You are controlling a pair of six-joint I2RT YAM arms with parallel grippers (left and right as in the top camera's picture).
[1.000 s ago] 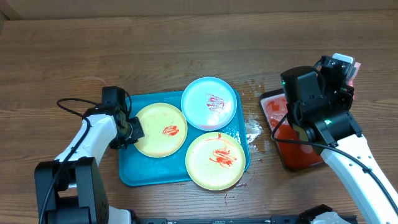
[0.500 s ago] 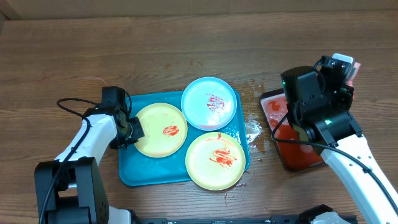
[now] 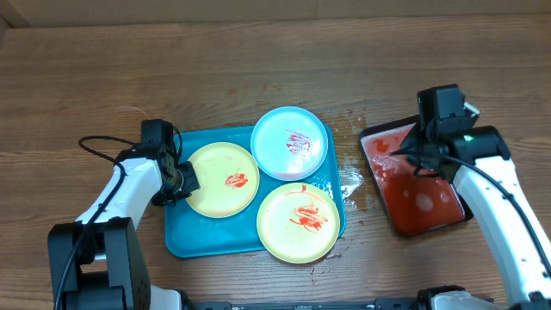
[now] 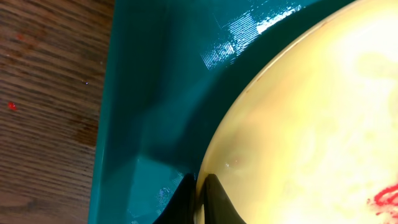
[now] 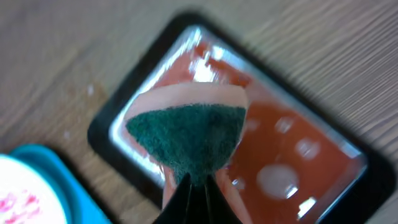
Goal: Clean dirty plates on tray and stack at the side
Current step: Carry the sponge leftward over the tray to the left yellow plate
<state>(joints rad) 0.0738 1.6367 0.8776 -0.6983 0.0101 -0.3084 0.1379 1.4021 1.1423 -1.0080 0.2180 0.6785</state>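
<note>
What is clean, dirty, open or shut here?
left yellow plate: one red smear, rim pinched by left gripper
front yellow plate: red smears, dirty
blue plate: red smears, dirty
turquoise tray: holding all three plates
black tray: filled with red liquid
sponge: held over black tray, green side showing
left gripper: shut on left yellow plate
right gripper: shut on sponge

the left arm [image 3: 129, 194] reaches in low from the near left, its wrist turned inward. the left pincer [image 3: 183, 179] has its fingertips [image 4: 211, 193] pinched together on the rim of a pale yellow plate [image 4: 311, 137]. the right arm [image 3: 495, 202] stretches up the right side, elbow bent. the right pincer [image 5: 198, 186] points down, clamped on a sponge [image 5: 186, 134].
</note>
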